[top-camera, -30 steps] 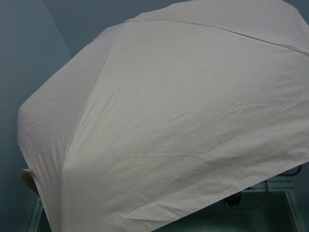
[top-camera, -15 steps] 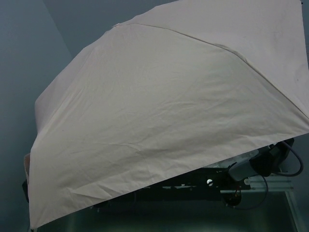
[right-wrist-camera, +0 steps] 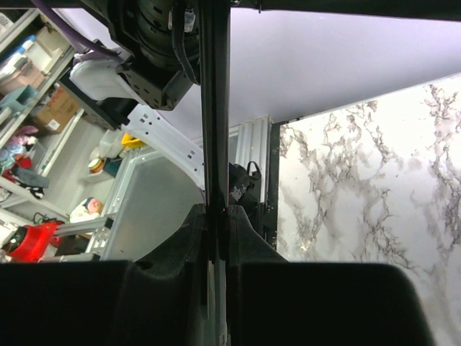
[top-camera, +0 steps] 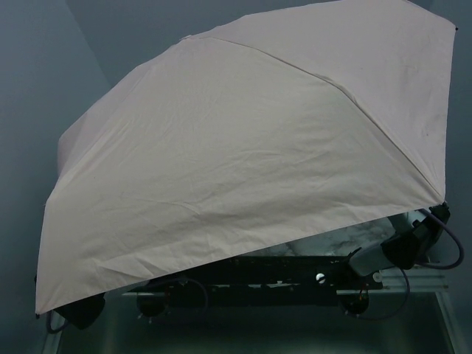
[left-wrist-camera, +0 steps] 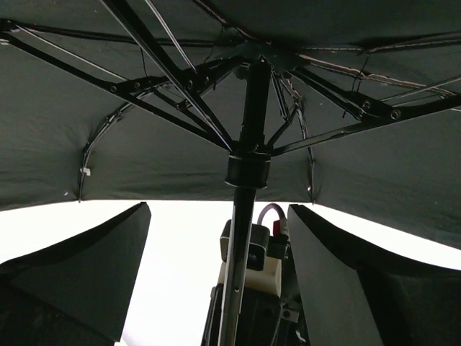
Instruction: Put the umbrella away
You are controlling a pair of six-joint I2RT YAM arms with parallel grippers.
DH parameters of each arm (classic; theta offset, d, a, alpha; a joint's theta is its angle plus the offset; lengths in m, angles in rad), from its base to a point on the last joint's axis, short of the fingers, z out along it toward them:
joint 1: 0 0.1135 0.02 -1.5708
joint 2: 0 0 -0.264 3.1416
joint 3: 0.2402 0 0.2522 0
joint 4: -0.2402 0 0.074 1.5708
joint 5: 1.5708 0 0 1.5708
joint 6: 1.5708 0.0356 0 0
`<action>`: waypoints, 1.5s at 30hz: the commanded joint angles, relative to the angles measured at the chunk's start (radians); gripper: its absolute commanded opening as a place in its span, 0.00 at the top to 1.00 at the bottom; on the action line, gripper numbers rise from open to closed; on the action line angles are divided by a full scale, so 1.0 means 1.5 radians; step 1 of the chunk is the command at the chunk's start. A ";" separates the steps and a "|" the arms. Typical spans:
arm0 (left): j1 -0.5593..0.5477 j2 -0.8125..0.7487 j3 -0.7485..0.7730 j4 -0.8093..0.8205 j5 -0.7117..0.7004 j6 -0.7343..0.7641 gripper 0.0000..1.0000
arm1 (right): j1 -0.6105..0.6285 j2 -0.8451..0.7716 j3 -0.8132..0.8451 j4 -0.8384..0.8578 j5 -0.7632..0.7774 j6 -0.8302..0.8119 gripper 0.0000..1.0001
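Observation:
The umbrella (top-camera: 243, 162) is open, and its pale pink canopy fills most of the top view and hides both grippers there. From below, the left wrist view shows the dark ribs, the runner (left-wrist-camera: 248, 169) and the thin black shaft (left-wrist-camera: 243, 216). My left gripper (left-wrist-camera: 218, 216) is open, its fingers wide apart on either side of the shaft and not touching it. My right gripper (right-wrist-camera: 217, 213) is shut on the umbrella's shaft (right-wrist-camera: 215, 108), which runs straight up from its jaws.
The right arm (top-camera: 398, 247) and part of the left arm (top-camera: 81, 313) show under the canopy's near rim, with the aluminium frame rail (top-camera: 420, 280) behind them. The marble tabletop (right-wrist-camera: 374, 180) lies to the right. Cluttered shelves (right-wrist-camera: 29, 108) stand beyond the table.
The canopy has swung back and up from the camera, uncovering the arms' bases and the right arm. The left gripper has opened off the umbrella.

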 commanded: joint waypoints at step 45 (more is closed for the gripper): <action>-0.011 0.076 0.057 0.130 -0.061 -0.036 1.00 | 0.005 -0.007 0.037 -0.052 0.099 -0.073 0.99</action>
